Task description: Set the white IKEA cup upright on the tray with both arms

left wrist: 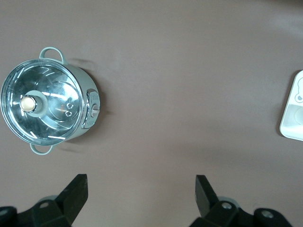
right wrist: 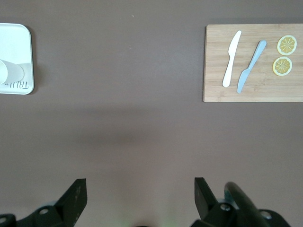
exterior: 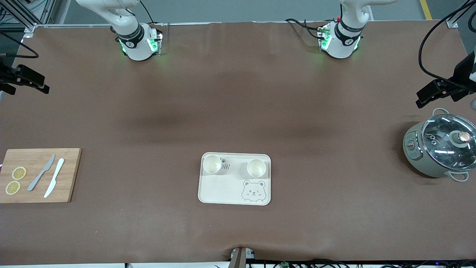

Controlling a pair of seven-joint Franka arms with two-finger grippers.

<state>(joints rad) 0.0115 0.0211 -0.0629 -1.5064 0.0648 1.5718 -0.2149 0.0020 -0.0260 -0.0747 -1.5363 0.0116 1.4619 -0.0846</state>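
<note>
While both arms hang high over the brown table (exterior: pixel 238 104), two white cups stand upright on the cream tray (exterior: pixel 223 190), mouths up, side by side along the tray edge nearer the robots' bases. One cup (exterior: pixel 212 164) sits at the corner toward the right arm's end, the other cup (exterior: pixel 256 168) toward the left arm's end, just above the printed bear face (exterior: pixel 253 191). Neither cup touches the other.

Up at the left gripper (left wrist: pixel 141 191), the two dark fingers are spread wide with nothing between them, bare tabletop below. A grey-green pot (left wrist: pixel 47 109) with a glass lid sits off to one side of that claw, well apart from it, and a corner of the tray (left wrist: pixel 294 111) peeks in on the other side.

Over to the right gripper (right wrist: pixel 140 196): fingers parted wide as well, holding nothing, hovering above bare table. A wooden cutting board (right wrist: pixel 253 90) lies well away from this claw on one side, carrying a white knife (right wrist: pixel 231 59), a grey knife (right wrist: pixel 251 66) and two lemon slices (right wrist: pixel 284 55). The tray's end (right wrist: pixel 16 38) shows well off on its other side, with part of a cup on it.

Both claws are well clear of the tray and the cups.
</note>
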